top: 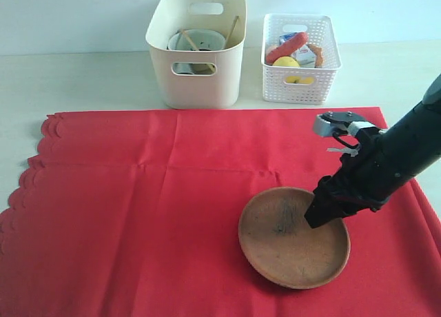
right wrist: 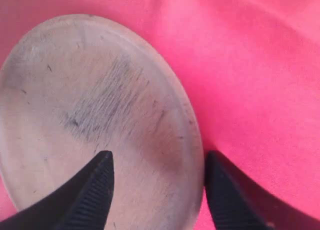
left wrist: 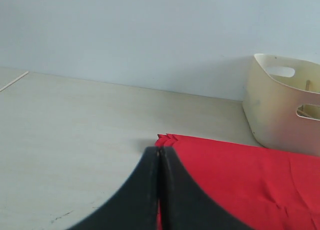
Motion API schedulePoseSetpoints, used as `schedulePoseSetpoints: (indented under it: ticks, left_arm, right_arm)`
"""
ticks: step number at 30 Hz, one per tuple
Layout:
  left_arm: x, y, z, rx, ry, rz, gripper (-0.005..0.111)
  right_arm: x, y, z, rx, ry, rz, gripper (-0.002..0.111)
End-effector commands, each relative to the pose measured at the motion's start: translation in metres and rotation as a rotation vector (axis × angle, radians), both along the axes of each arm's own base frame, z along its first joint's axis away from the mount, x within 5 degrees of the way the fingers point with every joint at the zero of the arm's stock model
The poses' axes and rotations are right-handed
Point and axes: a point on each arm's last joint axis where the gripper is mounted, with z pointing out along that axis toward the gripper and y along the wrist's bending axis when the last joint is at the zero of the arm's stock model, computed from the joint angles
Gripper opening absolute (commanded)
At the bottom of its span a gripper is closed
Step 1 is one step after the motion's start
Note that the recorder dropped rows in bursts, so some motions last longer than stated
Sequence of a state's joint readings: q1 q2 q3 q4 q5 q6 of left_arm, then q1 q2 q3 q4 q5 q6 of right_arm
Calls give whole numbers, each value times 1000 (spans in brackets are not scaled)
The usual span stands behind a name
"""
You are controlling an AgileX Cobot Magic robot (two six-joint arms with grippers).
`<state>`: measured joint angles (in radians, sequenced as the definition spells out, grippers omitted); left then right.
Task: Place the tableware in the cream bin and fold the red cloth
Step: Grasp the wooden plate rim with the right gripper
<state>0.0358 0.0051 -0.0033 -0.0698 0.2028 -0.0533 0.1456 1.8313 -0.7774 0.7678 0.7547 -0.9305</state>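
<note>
Right claw spread, straddling wooden plate rim, on red cloth.

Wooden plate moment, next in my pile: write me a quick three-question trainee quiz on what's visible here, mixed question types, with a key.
1. True or false: the wooden plate lies on the red cloth.
2. Pick one. The right gripper is: A) shut on a spoon; B) open, with one finger over the plate and the other outside its rim; C) shut and resting on bare table.
3. Short answer: which container already holds tableware, the cream bin or the white lattice basket?

Key: 1 true; 2 B; 3 the cream bin.
</note>
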Motion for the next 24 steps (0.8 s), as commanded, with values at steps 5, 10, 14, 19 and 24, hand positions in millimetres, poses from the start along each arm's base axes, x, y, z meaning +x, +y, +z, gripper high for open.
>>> schedulePoseSetpoints:
  ticks: [5, 10, 14, 19, 24]
  left_arm:
    - [0, 0, -1, 2, -5, 1, 0]
    - [0, 0, -1, 2, -5, 1, 0]
    - [0, 0, -1, 2, -5, 1, 0]
    - [0, 0, -1, 2, -5, 1, 0]
    - [0, 0, -1, 2, -5, 1, 0]
  right_arm:
    - [0, -1, 0, -3, -19, 14, 54]
    - [-3, 2, -8, 22, 48, 9, 50]
    - [-2, 1, -13, 9, 44, 26, 26]
    - [-1, 1, -7, 10, 18, 25, 0]
    - [1, 0, 17, 15, -81, 15, 0]
